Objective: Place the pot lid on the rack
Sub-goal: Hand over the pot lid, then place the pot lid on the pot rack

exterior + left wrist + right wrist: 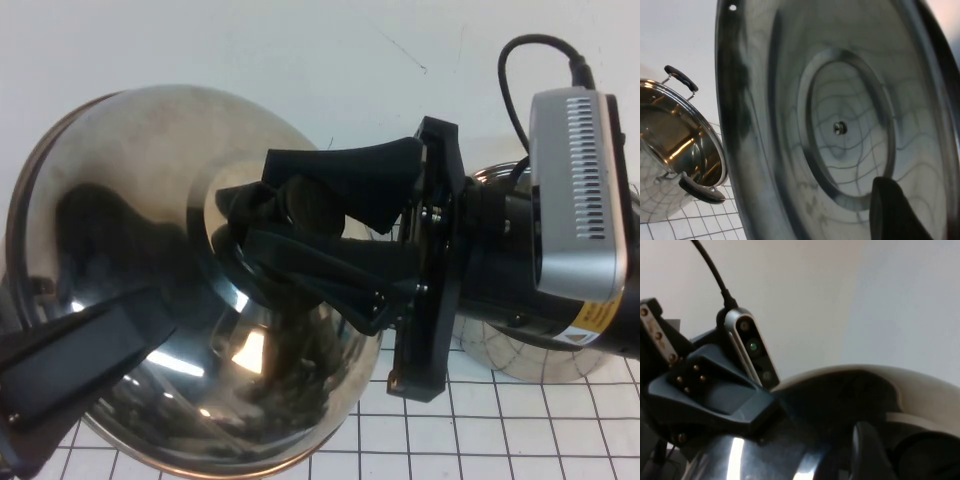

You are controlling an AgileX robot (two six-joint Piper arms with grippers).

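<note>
The pot lid [130, 250] is up off the desk [520, 430], tipped on edge close to the high camera, its domed outside facing the right arm. The right gripper [262, 222] comes in from the right side, and its black fingers [340, 175] are clamped on the black knob [300, 200] at the lid's centre, one finger above the knob and one below. That grip carries the lid in the air.

The left gripper [75, 365] sits low on the left side, its dark finger lying against the lid's lower left edge. From the left wrist view the shiny underside of the lid [840, 120] fills the picture, with the centre screw [840, 128] plain to see and one dark fingertip [895, 210] in front of the rim. Whether the left fingers are gripping the rim or only resting beside it cannot be told.

The steel pot [675, 145] stands open on the gridded desk beyond the lid, its black handles [682, 77] showing at the rim. In the high view a part of the pot [520, 350] peeks out behind the right arm, towards the desk's far right. The right wrist view shows the left arm's camera [752, 347] just past the lid's curved edge [865, 380].
</note>
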